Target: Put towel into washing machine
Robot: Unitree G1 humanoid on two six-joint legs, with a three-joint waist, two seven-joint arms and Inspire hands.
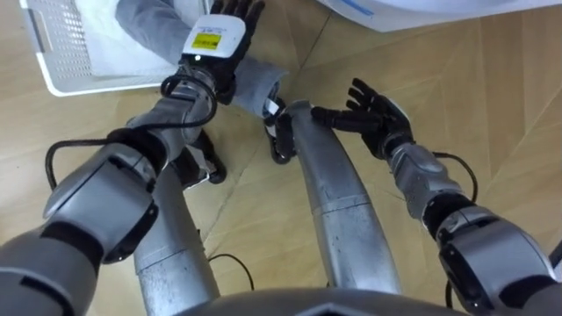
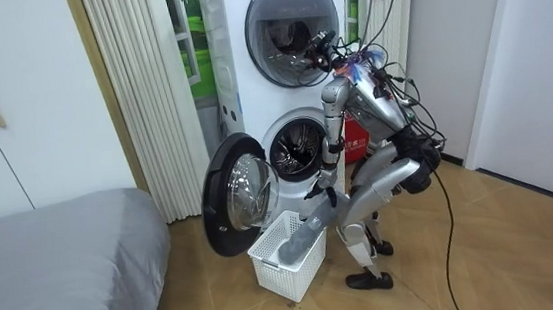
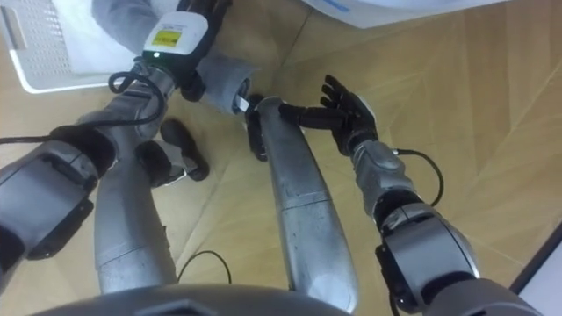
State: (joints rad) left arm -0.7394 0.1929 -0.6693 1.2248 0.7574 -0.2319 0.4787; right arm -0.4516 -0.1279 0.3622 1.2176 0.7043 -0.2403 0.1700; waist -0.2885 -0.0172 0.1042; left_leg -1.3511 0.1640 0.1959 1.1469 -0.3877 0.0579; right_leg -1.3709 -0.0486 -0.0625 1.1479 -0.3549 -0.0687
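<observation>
A grey towel [image 1: 140,26] runs from the white laundry basket [image 1: 61,53] at the upper left to under my left hand [image 1: 215,39]. That hand is open on the towel, with its back and yellow tag facing up. My right hand [image 1: 378,114] hovers open over the wooden floor, to the right of my legs, holding nothing. In the room view I am bent forward over the basket [image 2: 287,270], and the towel [image 2: 299,238] lies over its edge. The lower washing machine's drum [image 2: 299,148] stands just behind, its round door [image 2: 235,194] swung open.
A second machine [image 2: 290,23] is stacked above the open one. A curtain [image 2: 141,97] hangs at the room view's left, with a grey bed [image 2: 54,255] in front of it. A white curved edge [image 1: 395,13] lies at the top right above my right hand.
</observation>
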